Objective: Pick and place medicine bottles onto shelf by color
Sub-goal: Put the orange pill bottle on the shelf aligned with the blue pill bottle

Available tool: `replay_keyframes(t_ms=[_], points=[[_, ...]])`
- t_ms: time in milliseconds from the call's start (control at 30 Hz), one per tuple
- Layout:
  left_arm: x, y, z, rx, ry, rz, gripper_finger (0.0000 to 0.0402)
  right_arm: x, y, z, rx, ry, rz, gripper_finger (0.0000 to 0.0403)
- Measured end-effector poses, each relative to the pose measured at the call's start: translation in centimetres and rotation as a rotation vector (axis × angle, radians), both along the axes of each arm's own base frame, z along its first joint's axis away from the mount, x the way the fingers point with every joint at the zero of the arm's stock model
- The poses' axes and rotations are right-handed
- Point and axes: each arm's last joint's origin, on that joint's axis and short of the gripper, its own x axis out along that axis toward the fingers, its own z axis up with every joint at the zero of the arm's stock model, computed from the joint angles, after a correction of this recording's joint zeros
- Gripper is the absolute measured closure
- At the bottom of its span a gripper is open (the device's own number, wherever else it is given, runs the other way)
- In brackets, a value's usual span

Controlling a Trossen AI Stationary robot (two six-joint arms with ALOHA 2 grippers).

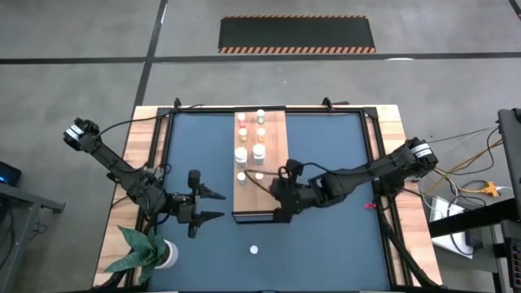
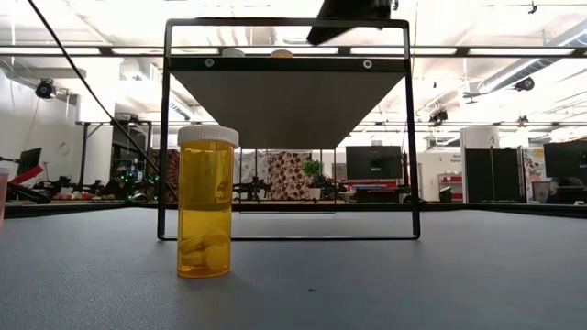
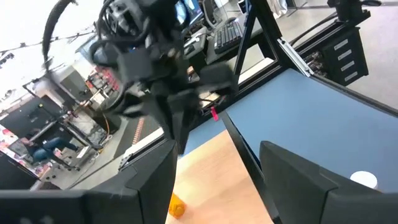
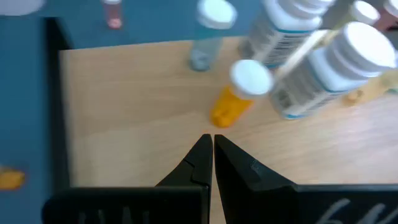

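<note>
The shelf (image 1: pixel 270 185) is a light wooden board on a black frame (image 2: pixel 165 137) in the middle of the dark mat. Several medicine bottles (image 1: pixel 259 150) stand on its far half. In the right wrist view an orange one with a white cap (image 4: pixel 239 93) stands just beyond the tips, with larger white ones (image 4: pixel 336 62) beside it. One orange bottle (image 2: pixel 205 202) stands alone on the mat near the front edge (image 1: pixel 254 250). My right gripper (image 4: pixel 212 146) is shut and empty over the board's near half (image 1: pixel 275 187). My left gripper (image 1: pixel 218 205) hangs open left of the shelf.
A white pot with a green plant (image 1: pixel 151 254) stands at the near left corner, close in front of my left arm. A small pink object (image 1: pixel 370 205) lies at the mat's right rim. Cables run along the wooden table rim (image 1: pixel 391 130).
</note>
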Motion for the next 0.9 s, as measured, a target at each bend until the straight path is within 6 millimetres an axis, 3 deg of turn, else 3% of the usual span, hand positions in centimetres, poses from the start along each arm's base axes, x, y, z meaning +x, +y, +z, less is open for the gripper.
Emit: replay_keyframes(t_ms=[333,567,900], points=[[0.0,0.0,0.4,-0.042,-0.031,0.001,0.0189,-2.1,5.3,0.4,0.029,-0.055,0.093,0.0394],[0.1,-0.1,0.8,-0.077,-0.076,-0.001,0.0189,-3.3,9.3,0.1,-0.008,-0.183,0.195,0.0394],[0.1,-0.3,1.2,-0.217,-0.107,-0.073,0.0189,-4.1,11.0,-1.8,-0.054,-0.254,0.301,0.0394]])
